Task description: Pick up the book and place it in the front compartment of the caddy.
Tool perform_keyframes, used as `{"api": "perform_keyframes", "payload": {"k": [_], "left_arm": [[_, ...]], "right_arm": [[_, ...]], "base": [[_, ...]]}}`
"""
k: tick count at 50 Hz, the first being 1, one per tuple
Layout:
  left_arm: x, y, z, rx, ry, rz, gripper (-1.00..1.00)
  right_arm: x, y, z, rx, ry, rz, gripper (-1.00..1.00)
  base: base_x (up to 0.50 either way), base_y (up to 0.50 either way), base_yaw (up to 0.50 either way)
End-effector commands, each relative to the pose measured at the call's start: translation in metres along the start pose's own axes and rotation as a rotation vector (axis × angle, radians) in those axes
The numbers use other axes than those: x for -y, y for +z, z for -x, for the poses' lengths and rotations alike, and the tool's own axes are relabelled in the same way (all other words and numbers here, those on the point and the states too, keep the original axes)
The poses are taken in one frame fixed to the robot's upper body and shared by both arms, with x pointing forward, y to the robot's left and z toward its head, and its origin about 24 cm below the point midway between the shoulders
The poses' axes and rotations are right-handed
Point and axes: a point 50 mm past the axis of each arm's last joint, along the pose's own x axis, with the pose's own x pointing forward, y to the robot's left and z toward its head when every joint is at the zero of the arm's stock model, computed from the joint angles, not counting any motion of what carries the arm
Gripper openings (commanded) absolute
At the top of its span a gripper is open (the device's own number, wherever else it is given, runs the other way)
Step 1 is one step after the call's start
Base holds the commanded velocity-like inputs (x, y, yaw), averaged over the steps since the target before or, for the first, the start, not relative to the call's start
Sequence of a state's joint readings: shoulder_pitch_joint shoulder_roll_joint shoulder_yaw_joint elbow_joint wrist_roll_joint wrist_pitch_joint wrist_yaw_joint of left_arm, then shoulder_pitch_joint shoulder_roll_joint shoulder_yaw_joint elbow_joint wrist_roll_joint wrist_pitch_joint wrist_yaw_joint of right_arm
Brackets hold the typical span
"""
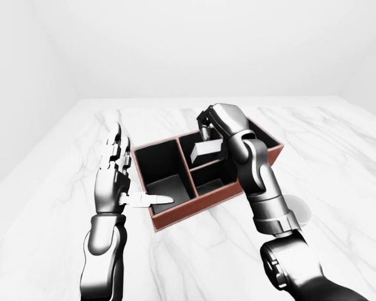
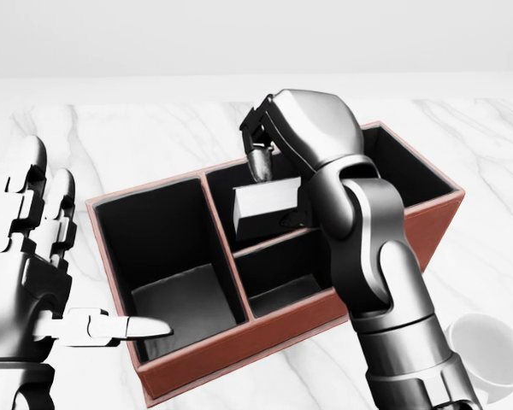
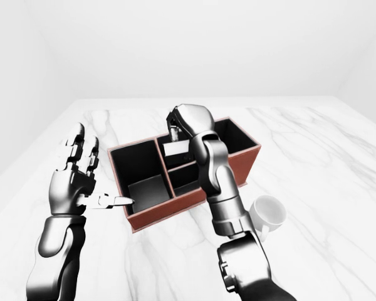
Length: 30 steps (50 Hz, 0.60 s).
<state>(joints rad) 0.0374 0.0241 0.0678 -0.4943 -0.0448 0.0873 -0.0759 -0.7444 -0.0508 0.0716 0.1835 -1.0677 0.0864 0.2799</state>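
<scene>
The caddy (image 2: 197,363) is a red-brown box with black insides: one large compartment on the left, two smaller ones in the middle and another large one on the right in the head view. The book (image 2: 265,205), small and white-grey, hangs upright in the upper middle compartment, against the divider. My right hand (image 2: 263,162) reaches over the caddy from the lower right and its fingers close on the book's top edge. My left hand (image 2: 94,256) is open to the left of the caddy, fingers spread upward, with the thumb tip (image 2: 150,327) over the large left compartment.
A white mug (image 3: 268,212) stands on the marble table (image 1: 338,163) just right of my right forearm, below the caddy's right end. The table reaches well out to the left of my left arm.
</scene>
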Motion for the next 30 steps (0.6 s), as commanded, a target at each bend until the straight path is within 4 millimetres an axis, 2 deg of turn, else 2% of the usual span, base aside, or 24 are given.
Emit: {"api": "perform_keyframes", "payload": {"k": [1,30], "left_arm": [[0.0004,-0.0006,0.0003,-0.003,-0.001,0.0,1.0],[0.0002,-0.0011,0.0,-0.005,0.0,-0.001,1.0]], "right_arm": [[0.0037,0.0014,-0.0058,0.006,-0.039,0.02,-1.0],[-0.0015,0.005,-0.0145,0.014,-0.03,0.029,-1.0]], "base": [[0.0,0.0,0.0],[0.0,0.0,0.0]]}}
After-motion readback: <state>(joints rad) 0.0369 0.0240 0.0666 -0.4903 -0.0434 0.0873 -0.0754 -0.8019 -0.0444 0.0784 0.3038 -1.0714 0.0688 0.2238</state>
